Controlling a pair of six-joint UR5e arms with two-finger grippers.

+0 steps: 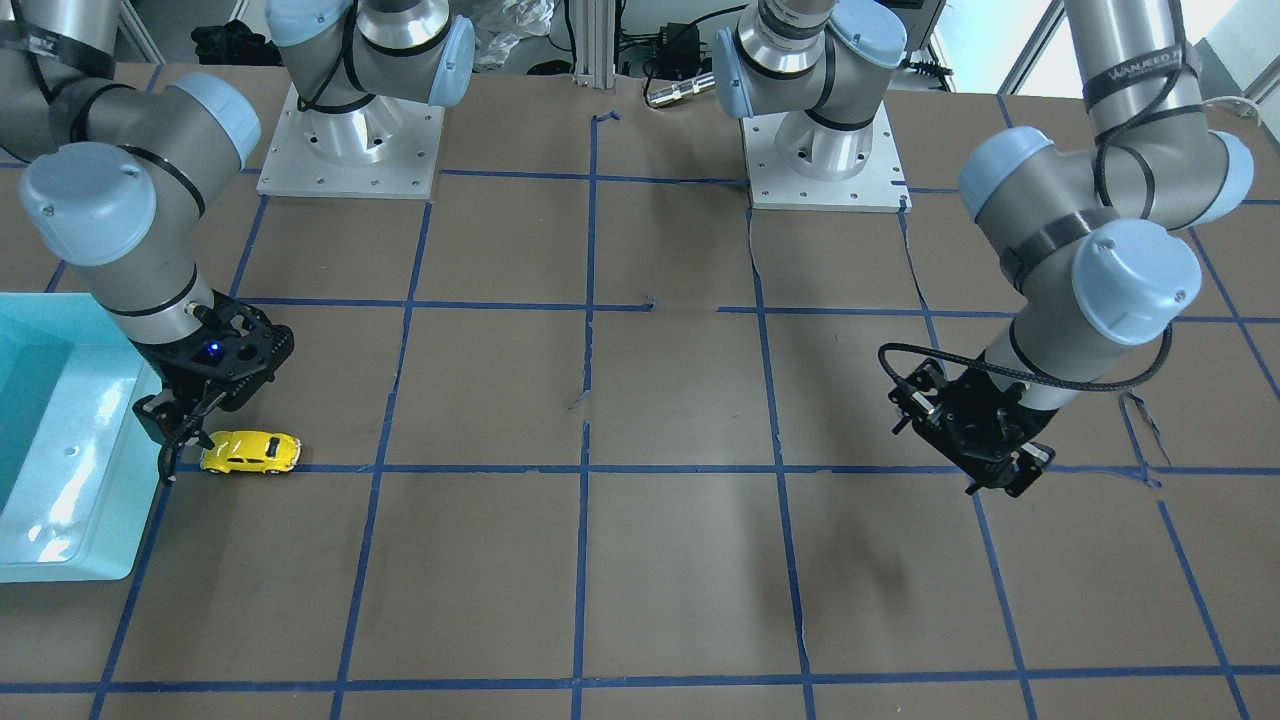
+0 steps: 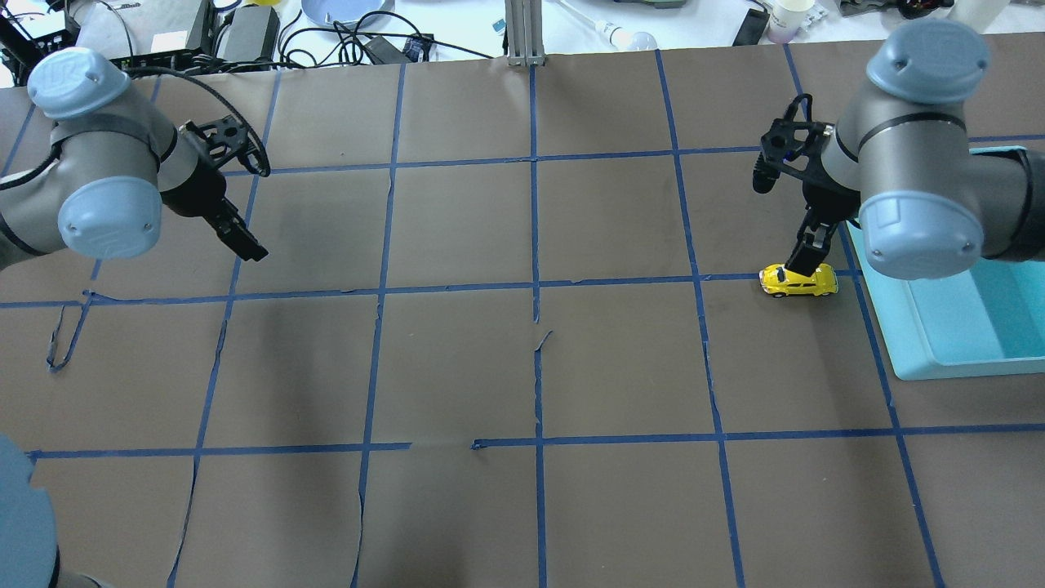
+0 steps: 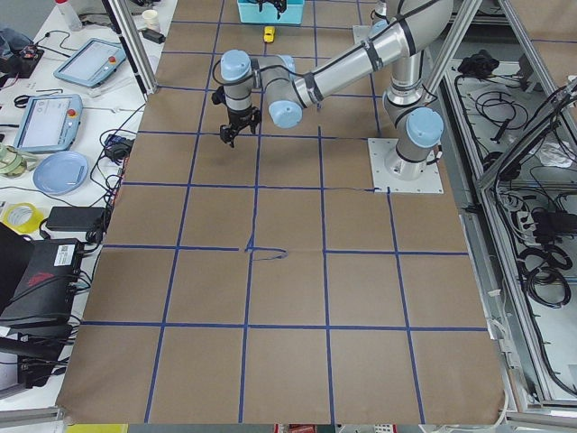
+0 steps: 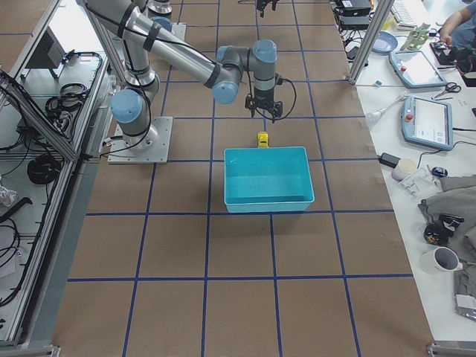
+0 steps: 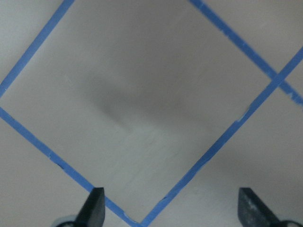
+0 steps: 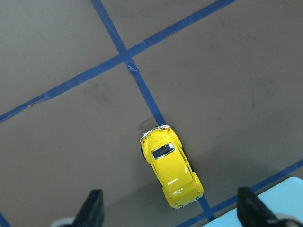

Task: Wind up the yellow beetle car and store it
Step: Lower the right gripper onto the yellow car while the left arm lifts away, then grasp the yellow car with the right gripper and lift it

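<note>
The yellow beetle car [image 1: 251, 452] stands on its wheels on the brown table, on a blue tape line next to the teal bin [image 1: 60, 440]. It also shows in the overhead view [image 2: 799, 280], the right side view [image 4: 262, 139] and the right wrist view [image 6: 171, 165]. My right gripper [image 2: 804, 260] hangs open just above and beside the car, not touching it; its fingertips [image 6: 93, 208] spread wider than the car. My left gripper [image 2: 241, 241] is open and empty above bare table, far from the car; its fingertips [image 5: 94, 203] show in the left wrist view.
The teal bin [image 2: 963, 327] is an open, empty box on the table on my right, right beside the car. Blue tape lines [image 2: 535, 286] grid the brown table. Both arm bases [image 1: 350, 150] stand at the table's back edge.
</note>
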